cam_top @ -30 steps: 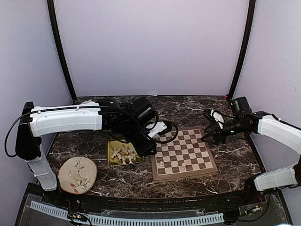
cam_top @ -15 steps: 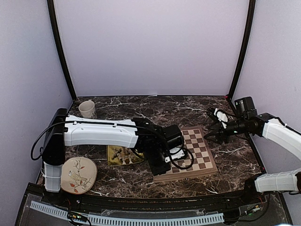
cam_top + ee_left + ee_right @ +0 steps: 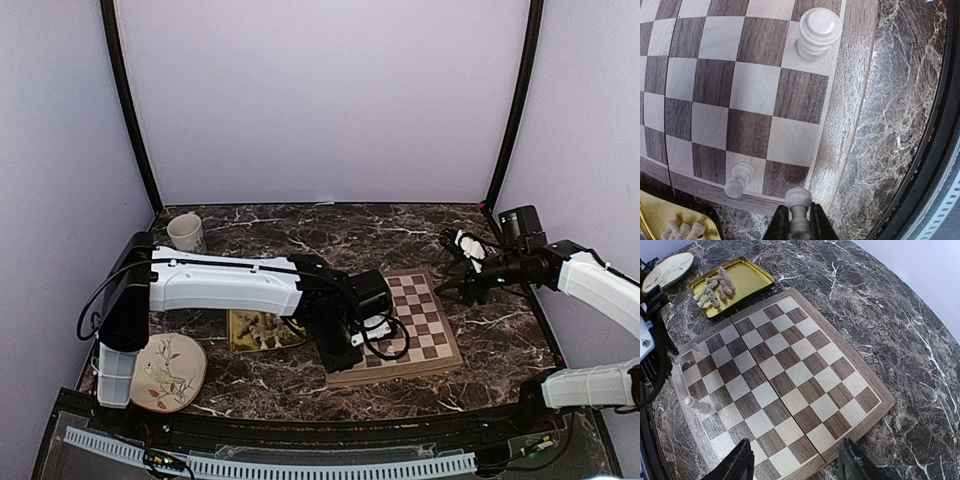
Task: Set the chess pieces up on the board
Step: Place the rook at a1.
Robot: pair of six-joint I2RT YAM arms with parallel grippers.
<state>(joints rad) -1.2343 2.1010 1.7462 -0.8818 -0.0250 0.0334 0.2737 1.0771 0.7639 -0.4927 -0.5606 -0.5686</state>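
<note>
The dark marble table (image 3: 300, 225) lay under everything. My left arm (image 3: 230, 285) stretched across it to the near left corner of the wooden chessboard (image 3: 425, 315), which sat right of centre. Just left of the board, the gold tray (image 3: 747, 272) held a loose heap of cream chess pieces (image 3: 715, 290). The round bird-painted plate (image 3: 165, 372) lay at the near left, and a cream cup (image 3: 186, 232) stood far back. My right gripper (image 3: 795, 465) hung near the board's far right corner, jaws apart with nothing between them. My left gripper (image 3: 799, 222) was clenched on a small pawn-like piece (image 3: 798, 199), upright over the board's frame. A pawn (image 3: 739, 179) and a stouter ringed piece (image 3: 817, 32) stood on light squares close to that edge, well apart.
</note>
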